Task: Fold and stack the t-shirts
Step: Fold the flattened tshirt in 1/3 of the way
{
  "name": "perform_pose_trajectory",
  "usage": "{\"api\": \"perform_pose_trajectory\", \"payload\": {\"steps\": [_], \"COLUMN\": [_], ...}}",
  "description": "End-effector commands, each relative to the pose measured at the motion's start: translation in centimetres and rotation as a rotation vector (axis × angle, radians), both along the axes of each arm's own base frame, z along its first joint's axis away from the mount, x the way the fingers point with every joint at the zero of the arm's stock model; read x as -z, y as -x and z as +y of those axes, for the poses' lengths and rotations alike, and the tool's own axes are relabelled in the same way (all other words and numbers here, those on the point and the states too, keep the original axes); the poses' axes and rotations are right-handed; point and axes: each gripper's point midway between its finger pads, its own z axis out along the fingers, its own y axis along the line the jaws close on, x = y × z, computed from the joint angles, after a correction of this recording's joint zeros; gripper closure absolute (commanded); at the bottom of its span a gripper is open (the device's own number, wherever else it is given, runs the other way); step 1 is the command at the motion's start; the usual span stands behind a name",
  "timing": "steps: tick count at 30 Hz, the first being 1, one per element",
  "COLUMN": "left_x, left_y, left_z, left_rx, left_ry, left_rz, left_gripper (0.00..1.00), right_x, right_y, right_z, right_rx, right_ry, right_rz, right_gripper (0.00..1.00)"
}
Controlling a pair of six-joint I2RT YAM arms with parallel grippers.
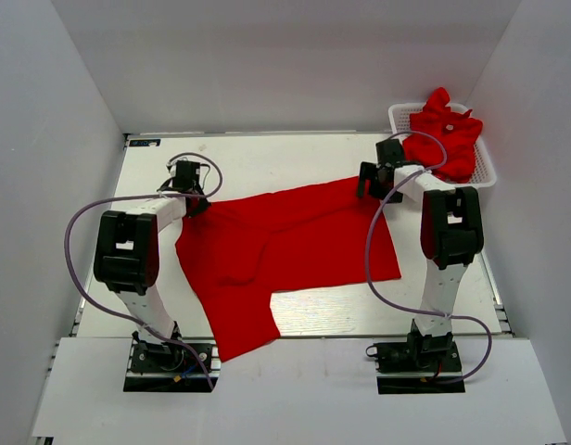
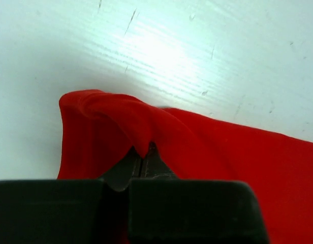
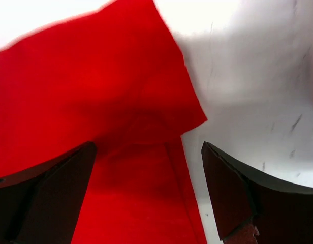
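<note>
One red t-shirt (image 1: 295, 246) lies spread and creased across the table's middle, a sleeve trailing toward the near edge. My left gripper (image 1: 193, 202) is at the shirt's far left corner. In the left wrist view the gripper (image 2: 143, 155) is shut on a raised fold of the red cloth (image 2: 207, 147). My right gripper (image 1: 371, 188) is over the shirt's far right corner. In the right wrist view it (image 3: 148, 147) is open, with the red cloth (image 3: 95, 76) and its folded corner below and between the fingers (image 3: 232, 193). It grips nothing.
A white mesh basket (image 1: 488, 172) stands at the far right corner of the table with more crumpled red t-shirts (image 1: 445, 134) piled in it, close behind the right arm. White walls close in the table on three sides.
</note>
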Motion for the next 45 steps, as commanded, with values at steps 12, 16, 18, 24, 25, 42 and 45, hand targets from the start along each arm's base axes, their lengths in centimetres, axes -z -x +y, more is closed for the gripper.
{"api": "perform_pose_trajectory", "payload": {"steps": [12,16,18,24,25,42,45], "left_x": [-9.2,-10.0,-9.6,-4.6,-3.7,-2.7,-5.2], "left_y": [-2.7,-3.3,-3.7,-4.7,-4.2,-5.9,-6.2], "left_z": [-2.4,-2.1,-1.7,2.0,2.3,6.0,6.5], "left_rx": [0.242,0.246,0.242,0.098,0.078,-0.012,-0.02], "left_ry": [0.092,0.091,0.084,0.035,0.028,0.055,0.052], "left_rz": [-0.258,-0.263,-0.246,-0.061,-0.021,0.092,0.037], "left_gripper": [1.0,1.0,1.0,1.0,1.0,0.0,0.0], "right_x": [-2.2,-2.1,-2.0,-2.0,-2.1,-2.9,-2.9], "right_y": [-0.6,-0.4,-0.4,-0.6,-0.7,-2.2,-2.9], "right_z": [-1.7,-1.9,-2.0,-2.3,-2.2,-1.6,-1.2], "right_rx": [0.191,0.194,0.198,0.227,0.226,0.248,0.265], "right_ry": [-0.036,-0.038,-0.037,-0.053,-0.054,-0.129,-0.145], "right_rz": [-0.103,-0.1,-0.1,-0.101,-0.105,-0.157,-0.175], "right_gripper": [0.11,0.11,0.11,0.11,0.11,0.16,0.18]}}
